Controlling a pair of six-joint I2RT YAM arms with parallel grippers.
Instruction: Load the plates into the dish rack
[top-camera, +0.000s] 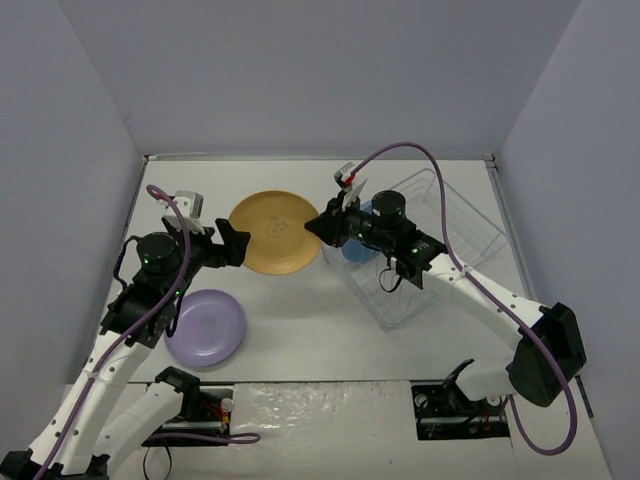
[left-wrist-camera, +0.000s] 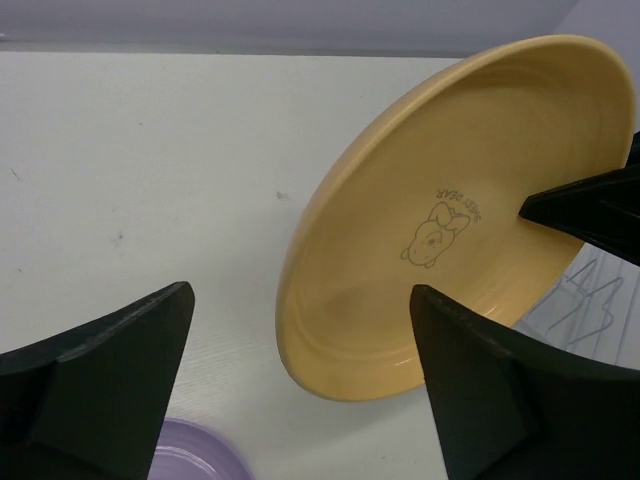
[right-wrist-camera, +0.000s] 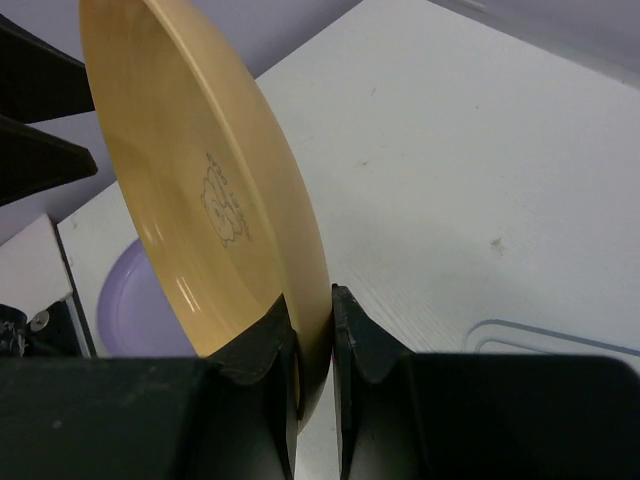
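The orange-yellow plate (top-camera: 272, 232) is tilted up off the table, its printed face toward the left arm. My right gripper (top-camera: 322, 228) is shut on its right rim; the right wrist view shows the jaws (right-wrist-camera: 312, 340) pinching the rim of the plate (right-wrist-camera: 210, 190). My left gripper (top-camera: 238, 243) is open and empty just off the plate's left edge; in its wrist view the plate (left-wrist-camera: 460, 220) lies beyond the gripper (left-wrist-camera: 300, 380). The light purple plate (top-camera: 205, 327) lies flat on the table. The blue plate (top-camera: 355, 247) shows partly in the clear dish rack (top-camera: 440, 215).
The rack stands at an angle at the right, just behind my right wrist. Its wire-like dividers (left-wrist-camera: 590, 305) show past the yellow plate. The purple plate (left-wrist-camera: 195, 455) lies just below my left gripper. White walls enclose the table on three sides.
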